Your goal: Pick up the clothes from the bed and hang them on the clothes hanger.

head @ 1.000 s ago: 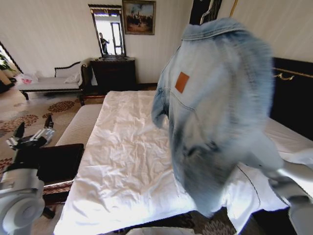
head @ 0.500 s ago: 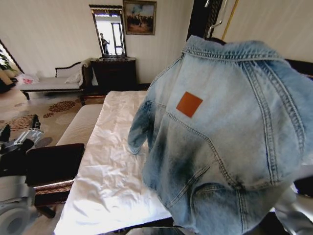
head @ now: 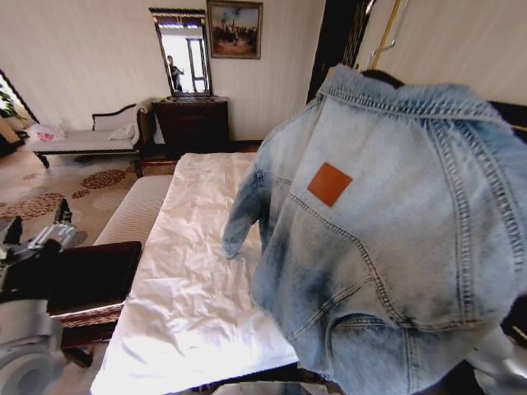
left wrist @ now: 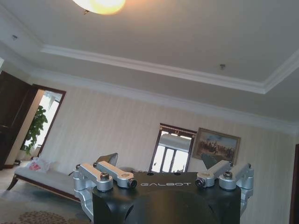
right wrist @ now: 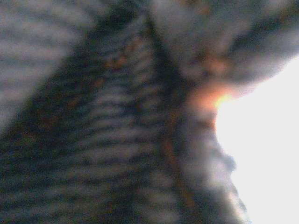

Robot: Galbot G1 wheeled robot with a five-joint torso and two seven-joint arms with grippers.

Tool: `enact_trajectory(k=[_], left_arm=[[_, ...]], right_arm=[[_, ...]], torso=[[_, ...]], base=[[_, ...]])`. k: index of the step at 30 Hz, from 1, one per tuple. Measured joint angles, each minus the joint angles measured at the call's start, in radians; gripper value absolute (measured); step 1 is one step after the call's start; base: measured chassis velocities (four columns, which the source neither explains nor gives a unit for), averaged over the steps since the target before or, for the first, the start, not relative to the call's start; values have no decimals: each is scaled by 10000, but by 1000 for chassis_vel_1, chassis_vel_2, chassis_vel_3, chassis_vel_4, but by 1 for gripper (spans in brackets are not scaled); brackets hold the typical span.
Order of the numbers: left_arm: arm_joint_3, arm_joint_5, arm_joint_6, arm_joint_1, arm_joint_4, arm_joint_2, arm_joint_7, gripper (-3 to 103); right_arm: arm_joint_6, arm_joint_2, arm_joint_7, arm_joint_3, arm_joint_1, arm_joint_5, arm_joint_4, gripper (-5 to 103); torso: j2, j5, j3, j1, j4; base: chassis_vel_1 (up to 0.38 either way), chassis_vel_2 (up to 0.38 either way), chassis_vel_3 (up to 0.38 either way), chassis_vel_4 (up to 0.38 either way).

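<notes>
Though the jacket hangs close before the head camera, back outward with its brown patch showing, what grips it is hidden. It is lifted clear of the bed, one sleeve dangling over the white sheet. Denim folds press right against the right wrist camera, so the right arm is probably under or inside the cloth; whether its jaws are apart or clamped, I cannot tell. A pale part of that arm shows at the lower right.

The left gripper sits low on the left, beside the dark footboard, well apart from the jacket. Its jaws stand apart and hold nothing, pointing up toward the ceiling.

Above the collar a thin hook rises, likely the hanger's; the hanger body is covered by the jacket.

Risks from here: the jacket seems hung or held off-centre, so its weight could slide it off one shoulder and drop it back on the bed. The loose sleeve may snag. With the cloth blocking much of the head view, any placing would be near blind.

Farther off stand a chaise, a dresser and a painting.
</notes>
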Motion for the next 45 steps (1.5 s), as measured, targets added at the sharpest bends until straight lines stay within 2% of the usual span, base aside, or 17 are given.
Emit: enact_trajectory(k=[5,13,17,27,45], left_arm=[[-39,196,-3,244,5,-213,3,100],[134,485,-73,357,9,-726,2,100],[325,697,-73,418,10,-869,20,100],[530,895,8,463,11,-736,87,100],[479,810,9,294,11,-679,78,100]], right_arm=[[230,205,-539,499,-837,-208,-197,21],[260,105,-639,1892,-2266,-493,263,21],[249,81,-636,2260,-2658,-519,544,21],[234,164,-635,3187,-3431,-589,966,21],[127,126,-618,3267,-3360,-506,1136,21]], torso=[[0,0,0,0,2],[0,0,-1,0,-1],[0,-2,-1,0,1],[-1,-1,0,0,0],[0,-2,-2,-1,1]], base=[[0,0,0,0],[0,0,0,0],[0,0,0,0],[0,0,0,0],[80,-72,-81,72]])
